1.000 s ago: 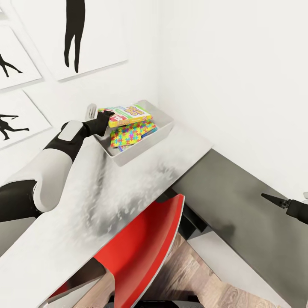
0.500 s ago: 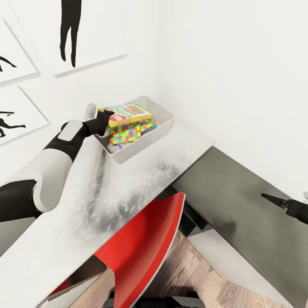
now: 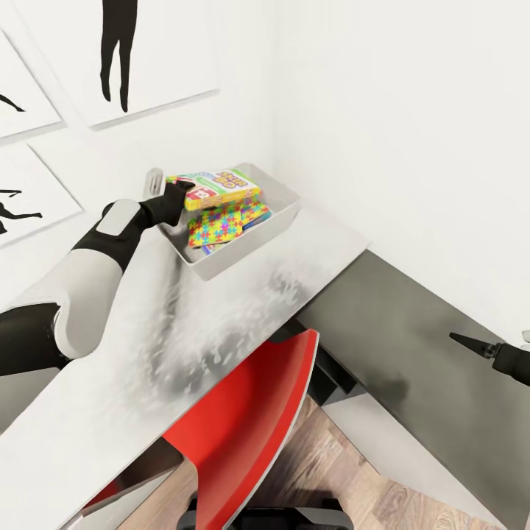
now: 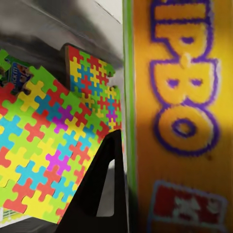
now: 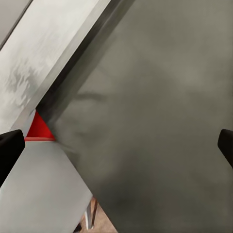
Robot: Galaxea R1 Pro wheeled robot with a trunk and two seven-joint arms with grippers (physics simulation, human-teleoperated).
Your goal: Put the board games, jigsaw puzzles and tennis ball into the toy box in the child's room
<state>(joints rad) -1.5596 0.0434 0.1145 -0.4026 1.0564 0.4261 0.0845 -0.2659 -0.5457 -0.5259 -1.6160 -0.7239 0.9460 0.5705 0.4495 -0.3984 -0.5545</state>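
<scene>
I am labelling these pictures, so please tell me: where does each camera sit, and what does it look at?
Head: looks down over the table; left arm and right gripper show.
Left wrist: by the left gripper, facing the game box and puzzles; one finger shows.
Right wrist: faces the dark cabinet; both fingertips show.
Shared: game box, puzzles, table.

Place: a child's bedroom in a home, rendered in a simulator.
Walls: plain white, hung with black silhouette prints (image 3: pixel 118 59) of figures, probably ball players.
Furniture: a long grey surface (image 3: pixel 184 331) set into the corner, with a red chair (image 3: pixel 254 419) pushed under it.
Floor: wood planks (image 3: pixel 368 493).
Playthings: a pale grey bin (image 3: pixel 250 243) holding a bright jigsaw puzzle (image 3: pixel 213 227) and a printed game box (image 3: pixel 221 188).
</scene>
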